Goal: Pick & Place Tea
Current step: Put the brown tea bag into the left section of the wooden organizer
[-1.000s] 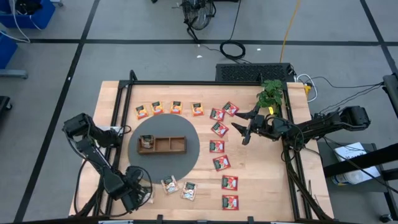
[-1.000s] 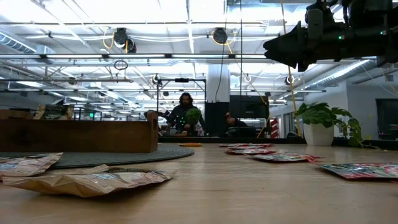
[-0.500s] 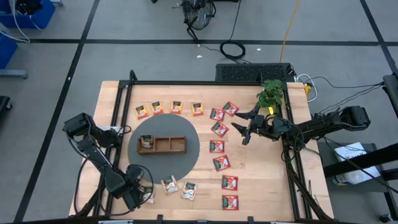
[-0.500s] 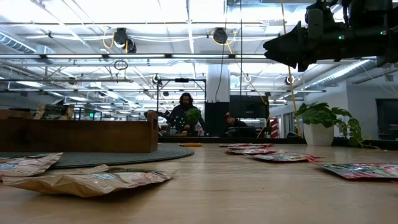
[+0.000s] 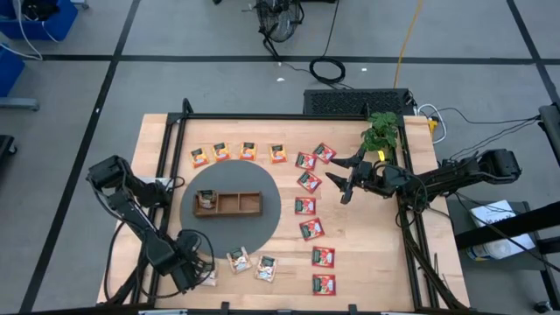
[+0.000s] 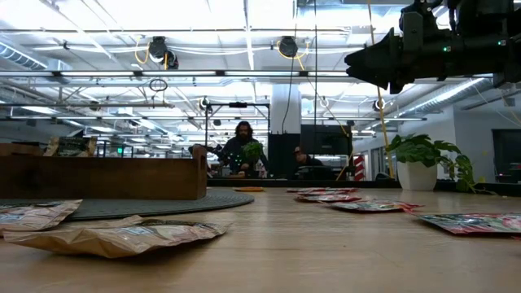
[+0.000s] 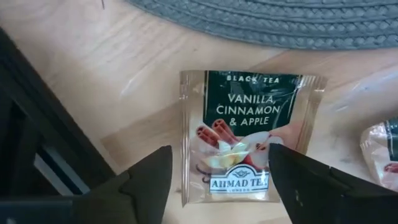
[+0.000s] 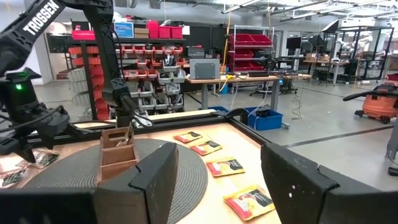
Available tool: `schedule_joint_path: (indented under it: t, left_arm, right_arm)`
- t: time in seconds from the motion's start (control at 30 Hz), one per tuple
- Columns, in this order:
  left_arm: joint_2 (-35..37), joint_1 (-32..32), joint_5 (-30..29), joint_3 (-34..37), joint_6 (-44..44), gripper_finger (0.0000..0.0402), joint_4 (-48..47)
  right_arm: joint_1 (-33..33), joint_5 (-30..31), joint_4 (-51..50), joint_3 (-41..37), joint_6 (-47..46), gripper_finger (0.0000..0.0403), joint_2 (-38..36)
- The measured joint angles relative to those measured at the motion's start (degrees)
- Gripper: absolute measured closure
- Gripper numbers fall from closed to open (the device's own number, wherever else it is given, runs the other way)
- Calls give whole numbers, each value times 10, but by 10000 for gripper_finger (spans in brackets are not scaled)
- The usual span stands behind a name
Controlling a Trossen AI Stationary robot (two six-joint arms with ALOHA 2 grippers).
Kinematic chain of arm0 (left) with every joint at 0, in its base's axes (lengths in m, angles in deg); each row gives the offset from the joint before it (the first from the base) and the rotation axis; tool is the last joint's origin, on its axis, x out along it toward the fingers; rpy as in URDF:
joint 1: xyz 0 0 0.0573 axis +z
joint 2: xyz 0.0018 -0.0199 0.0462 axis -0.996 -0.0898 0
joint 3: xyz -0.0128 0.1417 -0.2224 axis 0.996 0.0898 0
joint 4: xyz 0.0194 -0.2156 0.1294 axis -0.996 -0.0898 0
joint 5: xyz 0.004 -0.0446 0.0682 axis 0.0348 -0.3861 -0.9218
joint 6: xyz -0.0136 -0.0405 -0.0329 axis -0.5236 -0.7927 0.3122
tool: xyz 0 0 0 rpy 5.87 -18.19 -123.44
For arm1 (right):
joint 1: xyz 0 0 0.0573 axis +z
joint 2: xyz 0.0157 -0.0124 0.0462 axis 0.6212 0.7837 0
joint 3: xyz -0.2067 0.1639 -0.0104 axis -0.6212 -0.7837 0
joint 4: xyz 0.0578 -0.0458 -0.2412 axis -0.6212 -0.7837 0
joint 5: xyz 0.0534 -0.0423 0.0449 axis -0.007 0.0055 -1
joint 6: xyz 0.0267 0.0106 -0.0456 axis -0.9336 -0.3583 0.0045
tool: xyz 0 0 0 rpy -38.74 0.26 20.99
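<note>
Tea packet (image 7: 245, 140) lies between left gripper (image 7: 217, 177) fingers

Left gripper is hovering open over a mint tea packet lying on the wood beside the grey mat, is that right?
Not quite. The left gripper does hover open over a packet on the bare wood beside the grey mat, but the left wrist view shows its label reads vanilla, cinnamon and apple black tea, not mint.

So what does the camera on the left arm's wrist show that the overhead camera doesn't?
Only the left wrist view shows the white-and-green square tea packet's printed label, between the left gripper's open fingers. Only the high view shows the brown wooden three-compartment tray, the orange-yellow packets, the red packets and the right gripper. Both show the round grey mat.
</note>
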Motion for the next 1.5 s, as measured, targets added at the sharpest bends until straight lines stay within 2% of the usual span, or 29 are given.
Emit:
schedule_joint_path:
  t: [0.2,0.4,0.57,0.83,0.9,1.0,1.1,1.23,1.3,1.4,1.5]
  left_arm:
    - [2,1,-2,24,16,133,34]
    - [1,-1,-17,25,38,164,45]
    - [0,-2,-43,25,31,227,77]
    - [-1,-20,-77,26,41,372,81]
    - [-1,-23,-79,25,41,389,73]
    - [0,-27,-78,24,42,391,60]
    - [-1,-23,-78,4,51,395,6]
    - [-4,-8,-83,-56,83,396,-135]
    - [-3,1,-103,-93,97,397,-195]
    - [-3,16,-167,-139,123,397,-282]
    - [-2,29,-271,-171,132,397,-354]
  right_arm:
    - [0,0,0,0,0,190,0]
    - [0,0,0,0,-2,190,0]
    - [0,0,0,0,-2,190,0]
    - [0,-1,0,0,-1,190,0]
    - [0,-1,0,0,-1,190,0]
    - [0,-1,0,0,-2,190,0]
    - [0,-1,0,0,-7,190,0]
    - [0,-1,-2,0,-15,190,0]
    - [0,-1,-3,0,-15,190,0]
    - [0,-1,-3,0,-15,190,0]
    - [0,-1,-4,0,-15,190,0]
